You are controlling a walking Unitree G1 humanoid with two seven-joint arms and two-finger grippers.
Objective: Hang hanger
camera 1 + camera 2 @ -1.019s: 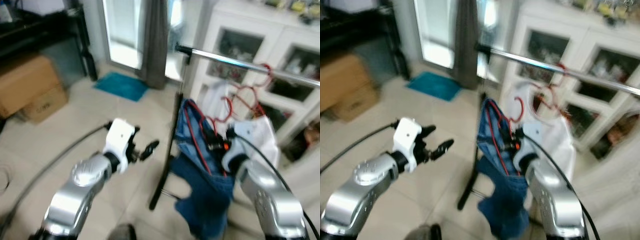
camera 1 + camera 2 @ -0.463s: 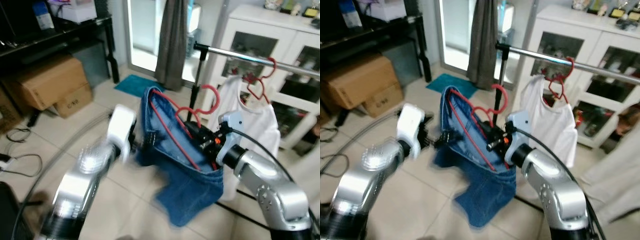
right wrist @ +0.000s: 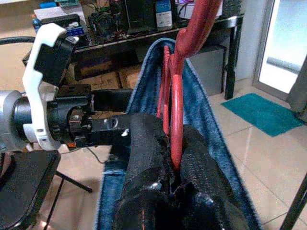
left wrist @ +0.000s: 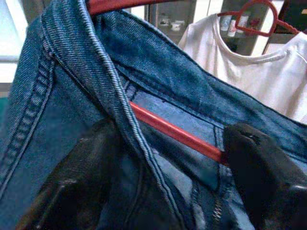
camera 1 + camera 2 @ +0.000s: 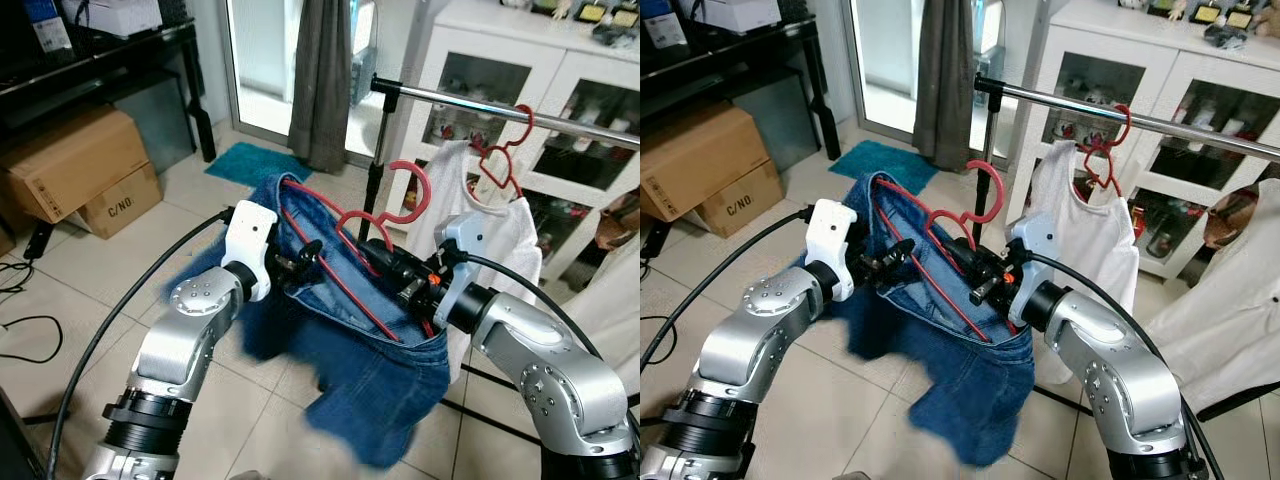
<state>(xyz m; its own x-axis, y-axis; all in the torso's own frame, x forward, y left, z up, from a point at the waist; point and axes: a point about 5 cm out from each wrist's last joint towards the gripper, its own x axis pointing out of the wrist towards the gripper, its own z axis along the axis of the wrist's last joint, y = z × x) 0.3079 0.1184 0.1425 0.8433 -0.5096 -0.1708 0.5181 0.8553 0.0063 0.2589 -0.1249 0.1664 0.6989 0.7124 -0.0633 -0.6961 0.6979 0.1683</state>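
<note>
Tiled floor (image 5: 90,260) runs back to a glass door with a grey curtain (image 5: 322,80) and a teal mat (image 5: 250,163), cardboard boxes (image 5: 70,170) sit under a dark shelf on the robot's left, and a white glass-fronted cabinet (image 5: 520,90) stands behind a clothes rail (image 5: 470,103) on a black upright. On that rail a white T-shirt (image 5: 1090,240) already hangs from a red hanger (image 5: 505,150). In front of the rail and below its bar, the robot holds a second red hanger (image 5: 375,225) with blue jeans (image 5: 370,350) draped over it, the legs hanging down toward the floor. The right gripper (image 3: 165,143) is clamped on the hanger's red wire just below the hook, both black fingers pressed against it; holding it near the neck probably leaves the hook free and pointing up toward the bar. The left gripper (image 5: 300,265) is at the opposite end of the garment, its fingers (image 4: 91,158) spread to either side of the denim waistband (image 4: 96,81) and the red bar beneath it, not pinched shut; it looks to be steadying the jeans and keeping them from sliding off the hanger. As things stand the hook is clear of the bar, so the hanger is not yet hung. The next move likely calls for raising the hook above the bar beside the shirt, and the risk is the heavy denim swinging or slipping as it rises.
</note>
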